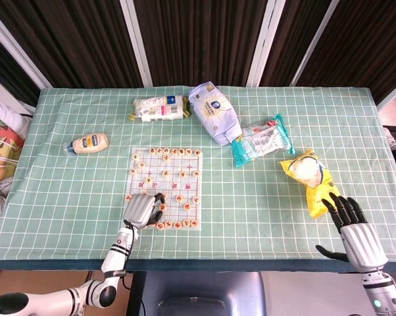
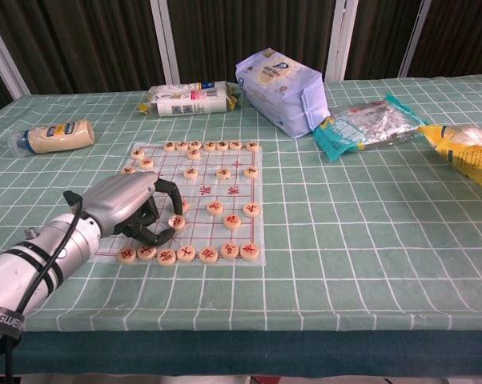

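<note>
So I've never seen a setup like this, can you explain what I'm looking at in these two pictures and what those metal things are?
The metal things are two robot hands on arms, steered by a person. One picture looks down from the robot's head, the other looks forward from its chest.

On the green checked tablecloth lies a chess board with round pieces. The left robot hand rests curled on the board's near left part, its fingertips beside a piece; whether it pinches one is unclear. The right robot hand is open at the table's near right edge, holding nothing, just short of a yellow bag.

Further back lie a mayonnaise bottle, a white packet, a large light purple bag and a teal packet.
</note>
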Controlling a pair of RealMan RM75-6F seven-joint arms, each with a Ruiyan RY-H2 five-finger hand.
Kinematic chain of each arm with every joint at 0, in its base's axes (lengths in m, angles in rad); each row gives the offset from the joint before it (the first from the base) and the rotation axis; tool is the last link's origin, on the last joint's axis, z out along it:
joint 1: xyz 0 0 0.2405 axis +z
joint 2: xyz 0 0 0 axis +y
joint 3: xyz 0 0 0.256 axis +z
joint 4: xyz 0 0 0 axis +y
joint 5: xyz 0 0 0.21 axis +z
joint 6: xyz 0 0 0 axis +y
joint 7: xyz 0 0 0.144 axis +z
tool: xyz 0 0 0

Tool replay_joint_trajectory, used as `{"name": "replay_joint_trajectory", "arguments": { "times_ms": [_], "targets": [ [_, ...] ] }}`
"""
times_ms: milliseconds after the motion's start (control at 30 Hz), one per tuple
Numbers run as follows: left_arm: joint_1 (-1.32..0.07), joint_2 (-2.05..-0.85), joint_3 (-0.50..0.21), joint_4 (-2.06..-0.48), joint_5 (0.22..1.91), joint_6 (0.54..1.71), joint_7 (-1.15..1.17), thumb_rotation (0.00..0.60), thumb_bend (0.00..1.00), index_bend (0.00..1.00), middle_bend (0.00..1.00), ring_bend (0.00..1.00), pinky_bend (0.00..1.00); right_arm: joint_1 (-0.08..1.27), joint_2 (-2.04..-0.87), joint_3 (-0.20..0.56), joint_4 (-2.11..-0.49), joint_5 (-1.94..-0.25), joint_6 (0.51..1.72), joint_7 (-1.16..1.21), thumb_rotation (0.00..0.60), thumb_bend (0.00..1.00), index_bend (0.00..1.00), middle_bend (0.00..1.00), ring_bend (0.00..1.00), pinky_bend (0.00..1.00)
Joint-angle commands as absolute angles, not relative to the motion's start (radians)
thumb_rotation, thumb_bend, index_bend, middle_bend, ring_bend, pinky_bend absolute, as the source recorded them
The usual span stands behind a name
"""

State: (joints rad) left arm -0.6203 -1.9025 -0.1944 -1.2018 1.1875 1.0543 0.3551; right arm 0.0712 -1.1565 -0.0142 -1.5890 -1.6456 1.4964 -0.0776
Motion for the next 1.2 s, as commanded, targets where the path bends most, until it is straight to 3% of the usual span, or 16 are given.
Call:
{"name": "replay_joint_trajectory", "arguments": {
  "times_ms": [33, 333, 533, 867, 1200],
  "targets": [
    [-0.62, -1.898, -0.193, -1.208, 1.195, 1.061, 0.347, 0.6, 0.36, 0.55, 1.0, 1.0, 1.0, 0.072, -1.157, -0.014, -1.588, -1.644, 1.494, -0.078, 0.534, 0.2, 0.0, 0.0, 0.0, 0.0],
    [-0.624, -1.864, -0.222, -1.272, 1.209, 1.085, 0.305, 0.6, 0.36, 0.58, 1.0, 1.0, 1.0, 0.073, -1.158, -0.016, -1.589, -1.647, 1.494, -0.078, 0.533, 0.2, 0.0, 0.0, 0.0, 0.0],
    [-0.663, -1.853, -0.304, -1.28, 1.166, 1.073, 0.284, 0.6, 0.35, 0.58, 1.0, 1.0, 1.0, 0.076, -1.158, -0.018, -1.588, -1.648, 1.487, -0.073, 0.533, 0.2, 0.0, 0.0, 0.0, 0.0],
    [-0.801, -1.911, -0.434, -1.13, 1.004, 0.968, 0.342, 0.6, 0.36, 0.57, 1.0, 1.0, 1.0, 0.086, -1.161, -0.02, -1.586, -1.639, 1.462, -0.072, 0.533, 0.2, 0.0, 0.0, 0.0, 0.0],
    [-0.895, -1.977, -0.47, -1.006, 0.93, 0.935, 0.362, 0.6, 0.35, 0.56, 1.0, 1.0, 1.0, 0.09, -1.163, -0.01, -1.584, -1.615, 1.452, -0.075, 0.532, 0.2, 0.0, 0.0, 0.0, 0.0]
  ]
}}
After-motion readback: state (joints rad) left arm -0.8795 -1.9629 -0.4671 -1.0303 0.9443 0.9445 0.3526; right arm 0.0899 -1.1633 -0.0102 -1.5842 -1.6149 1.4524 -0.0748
